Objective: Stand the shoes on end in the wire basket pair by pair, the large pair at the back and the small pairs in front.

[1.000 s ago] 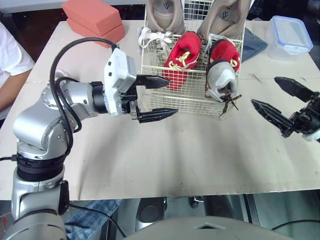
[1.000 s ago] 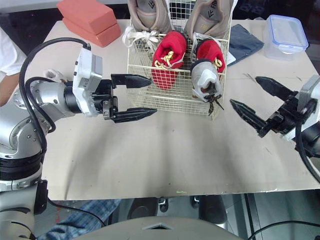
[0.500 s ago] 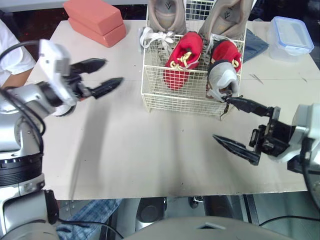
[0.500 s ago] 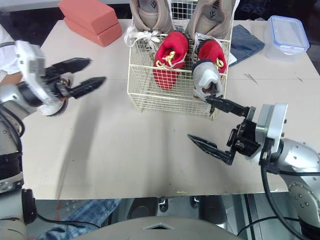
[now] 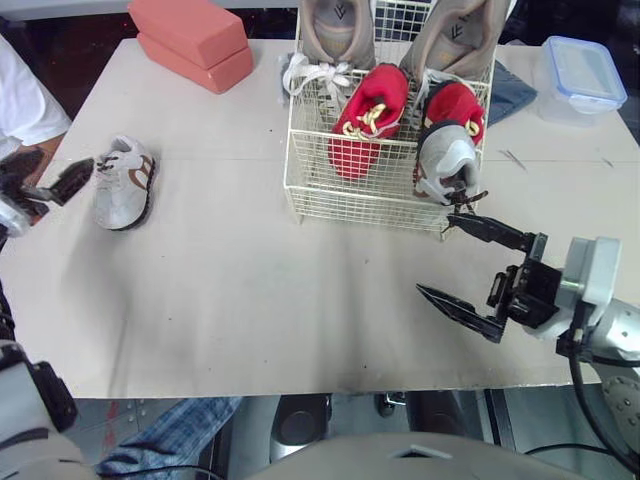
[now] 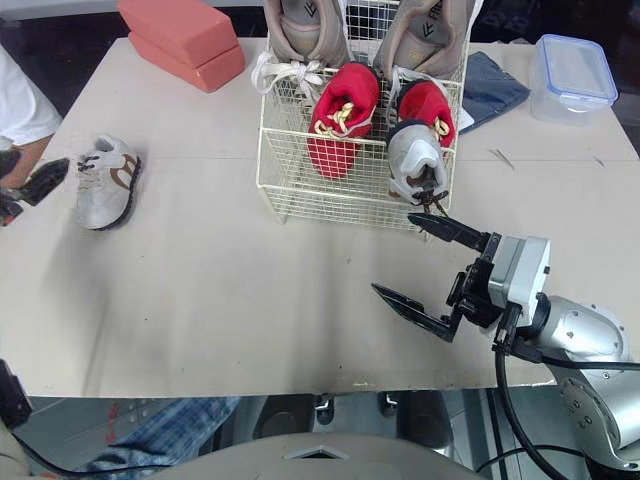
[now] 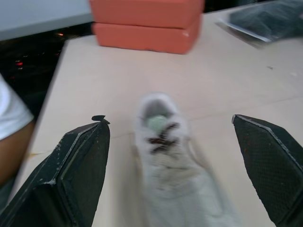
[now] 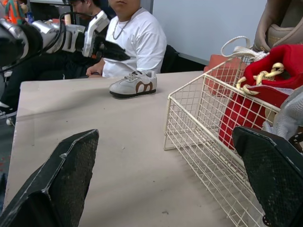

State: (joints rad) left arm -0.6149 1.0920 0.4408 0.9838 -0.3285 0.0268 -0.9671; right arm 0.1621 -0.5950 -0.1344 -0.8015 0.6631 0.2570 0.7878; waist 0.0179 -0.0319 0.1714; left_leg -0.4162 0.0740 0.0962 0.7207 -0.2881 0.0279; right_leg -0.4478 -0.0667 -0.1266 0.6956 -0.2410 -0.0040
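At nine o'clock the white sneaker [image 5: 123, 182], seemingly untouched, is to be grasped next by the left gripper [image 7: 168, 119]; its fingers and the right gripper's [image 5: 435, 254] are released.

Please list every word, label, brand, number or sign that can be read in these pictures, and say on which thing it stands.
"V" (a logo mark, no word beside it): on the left large beige shoe, at the back of the wire basket.
"V" (the same mark): on the right large beige shoe.
Nothing else carries text that can be read.
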